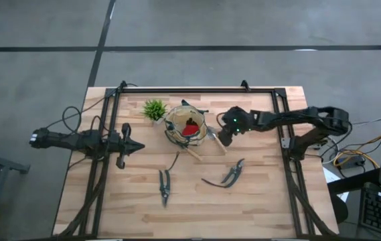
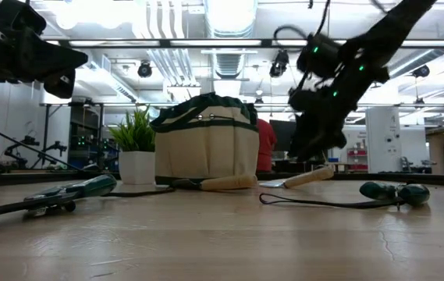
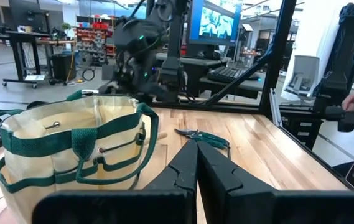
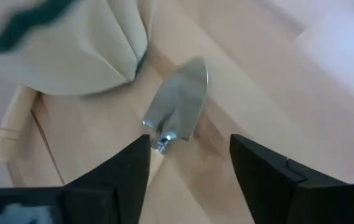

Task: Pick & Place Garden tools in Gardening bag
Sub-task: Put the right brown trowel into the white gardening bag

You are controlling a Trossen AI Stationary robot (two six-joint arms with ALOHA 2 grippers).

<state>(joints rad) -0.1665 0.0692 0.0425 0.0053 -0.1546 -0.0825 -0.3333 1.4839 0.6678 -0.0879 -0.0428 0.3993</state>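
Right fingers spread over the trowel beside the gardening bag

From my seat, nearest to farthest: two pruning shears lie loose at the near side of the desk (image 1: 257,207), one (image 1: 165,185) at about 6 o'clock from the gardening bag (image 1: 185,126), the other (image 1: 230,174) at about 4 o'clock, both dark green-handled and, I judge, stiff, fairly heavy and awkward anywhere but at the paired handles. Farther in, a wooden-handled tool (image 1: 191,151) lies against the bag's near side. At 3 o'clock the right gripper (image 4: 189,163) hangs with fingers spread just above a trowel (image 4: 178,107): shiny blade, likely slippery, so I would take the pale wooden handle instead. The tan, dark-trimmed bag looks soft-walled and holds a red item (image 1: 190,128). The left gripper (image 3: 196,163) waits at 9 o'clock, fingers pressed together.
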